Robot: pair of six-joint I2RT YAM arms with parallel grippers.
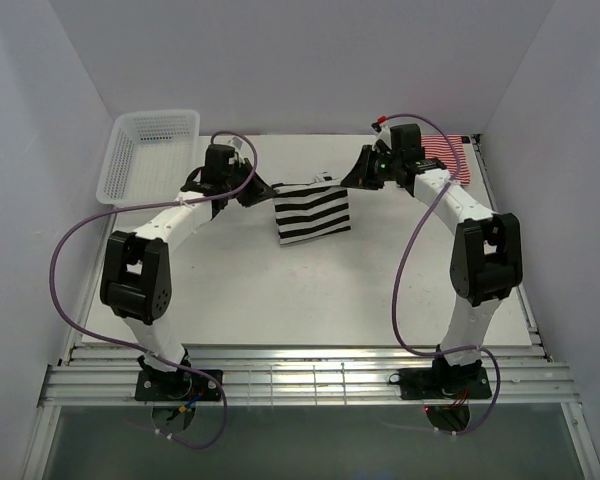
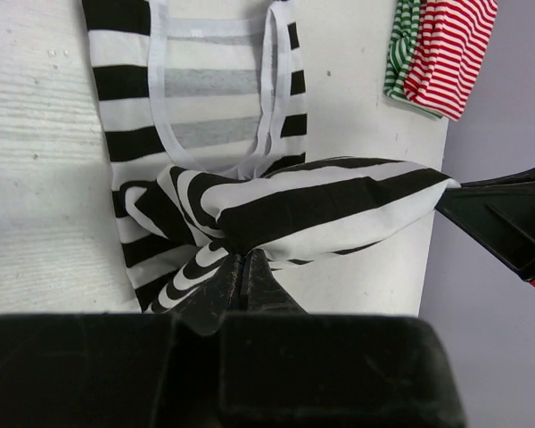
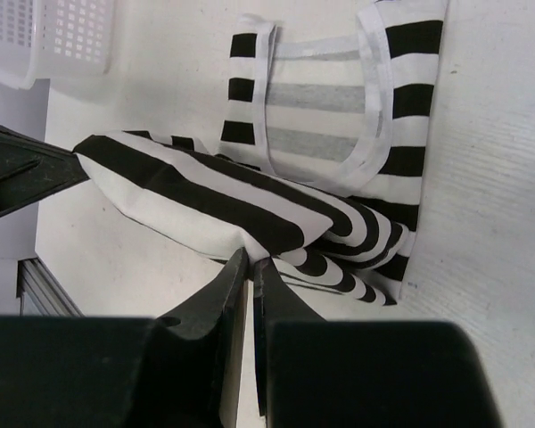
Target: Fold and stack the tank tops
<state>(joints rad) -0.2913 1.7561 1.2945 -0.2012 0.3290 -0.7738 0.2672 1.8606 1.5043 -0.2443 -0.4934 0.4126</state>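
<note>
Tank top [image 1: 312, 212] is pinched by left pincer [image 2: 242, 259] and right pincer [image 3: 251, 261].

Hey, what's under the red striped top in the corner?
A green-and-white striped top lies under the red striped top. Only its edge shows; the rest is covered.

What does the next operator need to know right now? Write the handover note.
Left pincer: shut on one end of a raised fold of the black-and-white broad-striped cloth tank top.
Right pincer: shut on the other end; the strap end lies flat on the white table.
Red-and-white thin-striped top and green-and-white thin-striped top: together at the far right table corner, red overlapping green; cannot tell if folded.
Done: first fold begun.
Left: finish it, then stack all three.
</note>
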